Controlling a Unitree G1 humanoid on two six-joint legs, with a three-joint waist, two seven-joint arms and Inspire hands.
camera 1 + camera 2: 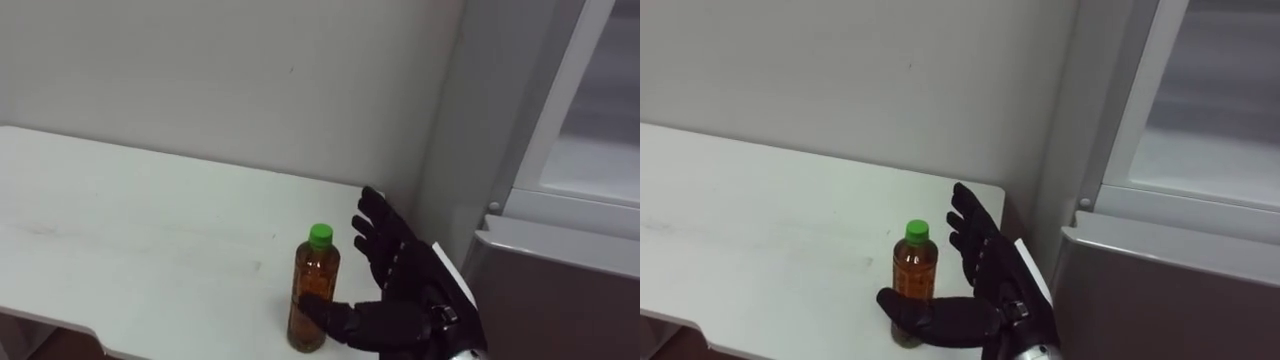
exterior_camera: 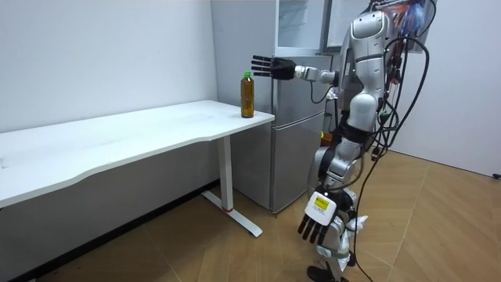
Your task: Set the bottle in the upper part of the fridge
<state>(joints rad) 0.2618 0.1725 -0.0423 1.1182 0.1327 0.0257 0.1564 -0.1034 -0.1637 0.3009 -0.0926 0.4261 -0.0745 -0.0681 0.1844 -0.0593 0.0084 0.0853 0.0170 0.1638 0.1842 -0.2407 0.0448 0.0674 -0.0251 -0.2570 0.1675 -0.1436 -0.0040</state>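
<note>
Now right hand [image 1: 405, 285] wide open beside upright bottle [image 1: 313, 290].

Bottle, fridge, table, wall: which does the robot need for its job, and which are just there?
For the job: bottle, fridge, right hand open beside the bottle.
Just there: table, wall, left hand hanging low.

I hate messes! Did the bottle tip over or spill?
No, nothing stands out. The bottle stands upright on the white table, green cap on, no spill. The right hand is open beside it; the left hand hangs idle.
</note>
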